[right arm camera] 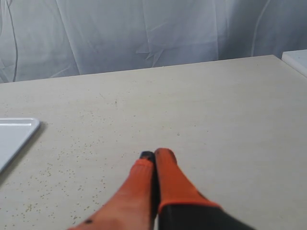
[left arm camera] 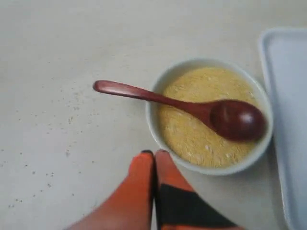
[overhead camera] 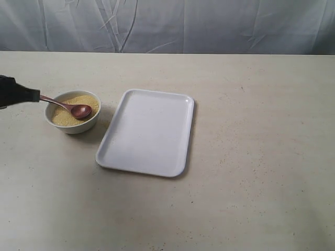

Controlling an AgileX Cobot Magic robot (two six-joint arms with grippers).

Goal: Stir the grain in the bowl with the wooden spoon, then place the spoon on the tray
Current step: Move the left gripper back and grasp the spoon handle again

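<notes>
table (overhead camera: 261, 157) | tray (overhead camera: 146, 130) flat at centre | bowl (overhead camera: 73, 127) just beside tray, not touching | wooden spoon (overhead camera: 73, 109) scoop on grain (overhead camera: 86, 100), handle over rim | left fingers (left arm camera: 141, 167) pressed together, empty, near bowl | right fingers (right arm camera: 168, 175) pressed together, empty

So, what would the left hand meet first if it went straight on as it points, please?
Most likely the near rim of the bowl, right ahead of the left hand, then the handle of the wooden spoon; depth is unclear.
</notes>
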